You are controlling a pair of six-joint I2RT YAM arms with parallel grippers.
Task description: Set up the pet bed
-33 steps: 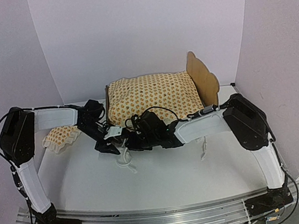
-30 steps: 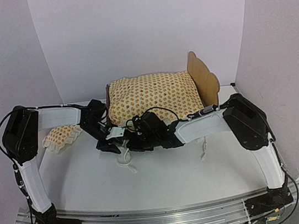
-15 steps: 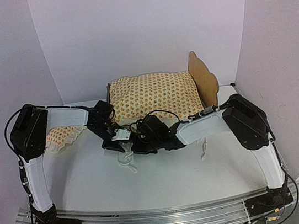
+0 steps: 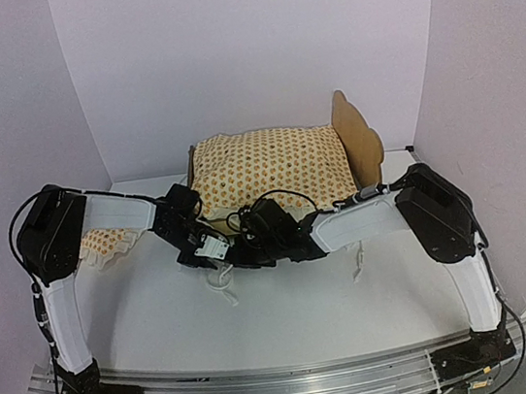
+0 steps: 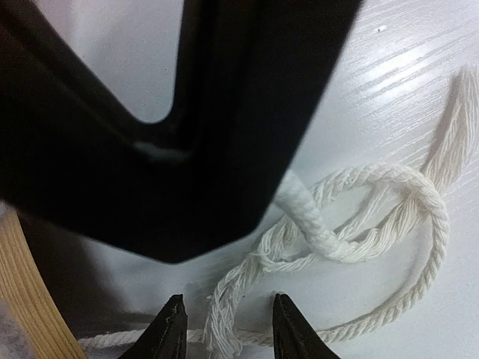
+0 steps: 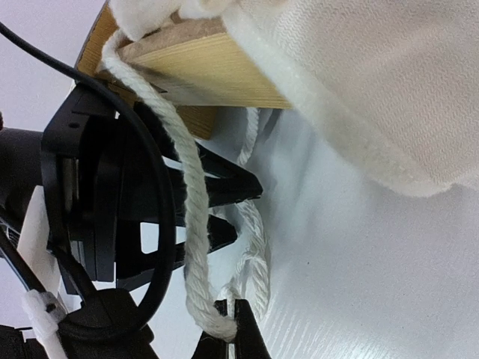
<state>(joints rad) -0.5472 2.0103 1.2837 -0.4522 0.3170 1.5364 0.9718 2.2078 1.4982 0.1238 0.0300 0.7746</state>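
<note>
Pinching tie cord (image 6: pixel 191 196) at lower centre, right gripper (image 6: pixel 230 330) clamped, left gripper (image 5: pixel 225 335) parted astride a strand, pet bed (image 6: pixel 196 69) upper centre.

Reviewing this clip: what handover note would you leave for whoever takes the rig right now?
Grippers: left gripper open, straddling a loose strand of the tie cord on the table; right gripper shut on that cord beside the bed frame.
Things: pet bed at the table's back, cushion on it; pillow on the table, left.
Done: cushion placed.
Left: probably tying the cord, then adding the pillow.
</note>
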